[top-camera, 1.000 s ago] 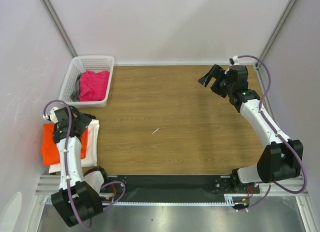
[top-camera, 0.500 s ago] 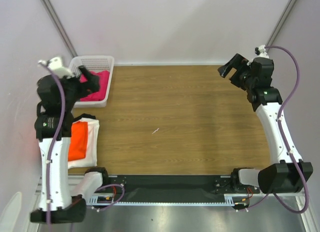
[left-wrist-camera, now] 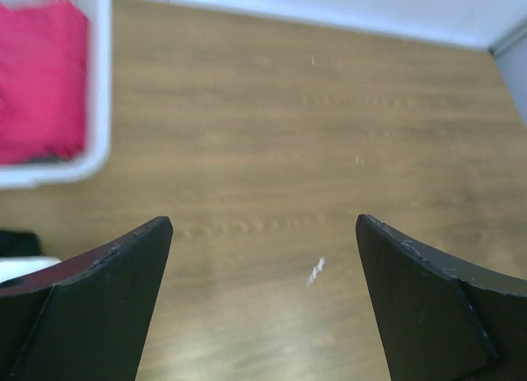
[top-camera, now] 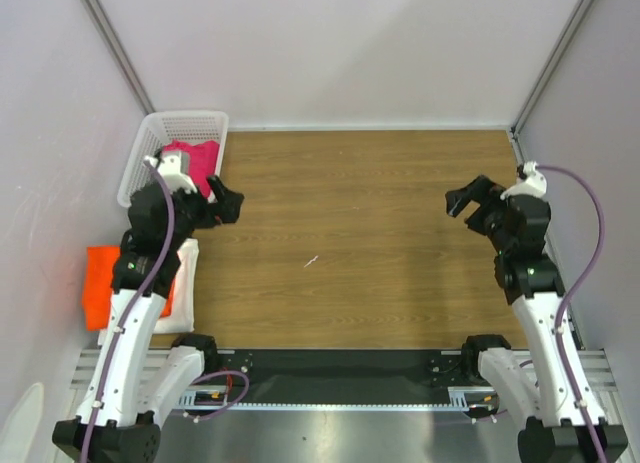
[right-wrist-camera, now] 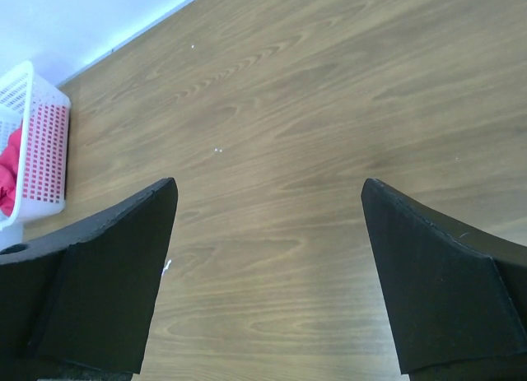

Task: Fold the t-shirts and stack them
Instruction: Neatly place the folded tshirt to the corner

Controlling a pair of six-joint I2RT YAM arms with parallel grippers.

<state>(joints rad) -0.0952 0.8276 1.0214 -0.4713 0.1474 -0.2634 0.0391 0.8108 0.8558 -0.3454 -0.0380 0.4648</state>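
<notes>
Both arms hover over the wooden table [top-camera: 350, 233], left gripper [top-camera: 224, 198] and right gripper [top-camera: 467, 195] spread wide and empty; the orange t-shirt [top-camera: 100, 288] lies stacked on a white t-shirt [top-camera: 185, 283] at 8 o'clock, so the magenta t-shirt [top-camera: 190, 161] in the basket [top-camera: 150, 138] at 10 o'clock looks next to fetch

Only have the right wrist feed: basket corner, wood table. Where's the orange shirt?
Observer: The orange t-shirt lies at the left edge of the table, on a white t-shirt.
Operator: Left arm holding anything?
Observer: No. The left end effector is open and empty, above the table beside the basket.
</notes>
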